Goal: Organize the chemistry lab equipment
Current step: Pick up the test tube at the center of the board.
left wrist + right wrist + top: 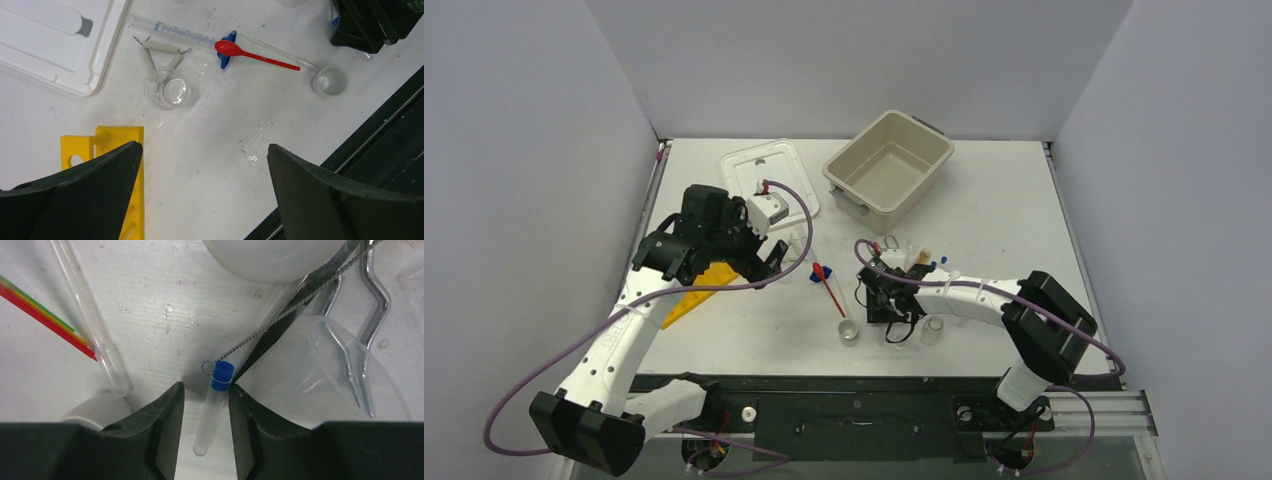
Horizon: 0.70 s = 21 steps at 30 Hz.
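My right gripper point(206, 386) is low over the table, jaws open and standing on either side of a clear test tube with a blue cap point(213, 402) that lies between them. A wire brush point(260, 325), metal tongs point(372, 340), a tipped clear beaker point(340, 370), another test tube point(95, 335) and coloured spatulas point(45, 315) lie around it. My left gripper point(205, 145) is open and empty, above bare table beside the yellow rack point(107, 140). A clear beaker point(166, 90), a graduated tube point(185, 34) and a red spatula point(250, 53) lie beyond it.
The beige tub point(889, 160) stands at the back centre and the white lid point(764, 170) lies to its left. A small white cup point(849, 332) and a clear beaker point(932, 330) stand near the table's front edge, by the right gripper point(886, 300).
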Tool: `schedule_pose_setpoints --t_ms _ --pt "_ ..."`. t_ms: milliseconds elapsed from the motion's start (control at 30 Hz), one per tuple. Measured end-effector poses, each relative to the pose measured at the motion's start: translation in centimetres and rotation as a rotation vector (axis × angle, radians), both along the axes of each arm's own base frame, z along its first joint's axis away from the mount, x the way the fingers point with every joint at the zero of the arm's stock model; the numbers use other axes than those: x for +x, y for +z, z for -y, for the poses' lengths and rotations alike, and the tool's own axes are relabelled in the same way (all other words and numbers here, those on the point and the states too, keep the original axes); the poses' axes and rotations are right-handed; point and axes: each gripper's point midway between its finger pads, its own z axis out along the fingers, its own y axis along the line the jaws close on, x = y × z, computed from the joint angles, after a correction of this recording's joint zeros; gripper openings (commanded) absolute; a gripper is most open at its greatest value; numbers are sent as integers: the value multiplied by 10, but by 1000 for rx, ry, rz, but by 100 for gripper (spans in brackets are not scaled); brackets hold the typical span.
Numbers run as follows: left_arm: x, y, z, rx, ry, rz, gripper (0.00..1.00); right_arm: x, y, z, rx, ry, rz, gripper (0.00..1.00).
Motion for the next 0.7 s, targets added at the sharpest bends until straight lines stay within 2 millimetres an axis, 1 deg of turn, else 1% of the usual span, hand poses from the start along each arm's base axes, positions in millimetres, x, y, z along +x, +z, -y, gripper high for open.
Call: schedule_pose_setpoints --t_ms 33,100,133,167,200,233,367,533,633,700 --pt "0 0 0 0 0 0 97 2 0 -3 4 0 2 30" --pt "0 0 0 0 -1 0 97 4 0 -5 3 0 1 24" --pt "0 0 0 1 -1 1 97 5 0 -7 5 0 3 17" --pt "0 0 0 0 -2 1 97 6 0 -7 5 0 3 14" --pt "0 0 0 1 -2 1 97 7 0 -9 5 0 3 6" --pt "0 0 0 1 -2 1 97 8 -1 -10 4 0 2 0" --pt "0 0 0 1 -3 2 97 15 4 -18 9 1 7 0" --pt "-1 1 0 -1 -4 2 97 25 22 -28 29 1 36 0" --pt "-2 1 1 -8 -9 -1 97 31 42 -32 54 -4 67 0" --pt "-4 2 4 -21 -17 -4 97 34 64 -35 88 -5 101 0"
